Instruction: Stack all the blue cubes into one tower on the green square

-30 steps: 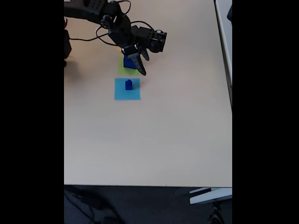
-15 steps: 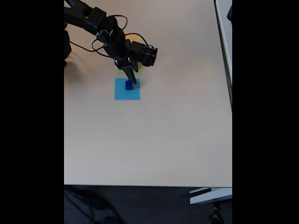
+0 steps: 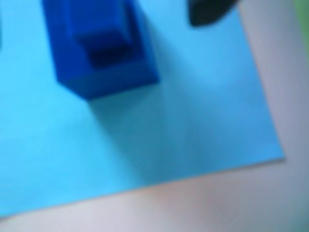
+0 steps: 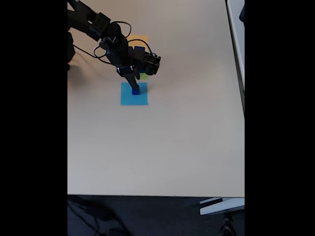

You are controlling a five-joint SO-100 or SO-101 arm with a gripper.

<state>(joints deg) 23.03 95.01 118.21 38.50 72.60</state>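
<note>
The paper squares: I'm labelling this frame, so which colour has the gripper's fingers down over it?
The light-blue square. The gripper reaches down to the small blue cube standing on it; the green square and yellow square lie farther up the table.

I see a pale beige table (image 4: 157, 142) carrying a light-blue paper square (image 4: 134, 96). Just beyond that square lies the green square (image 4: 143, 76), and farther beyond it what looks like an orange-yellow square (image 4: 141, 39), though the arm covers most of both.
</note>
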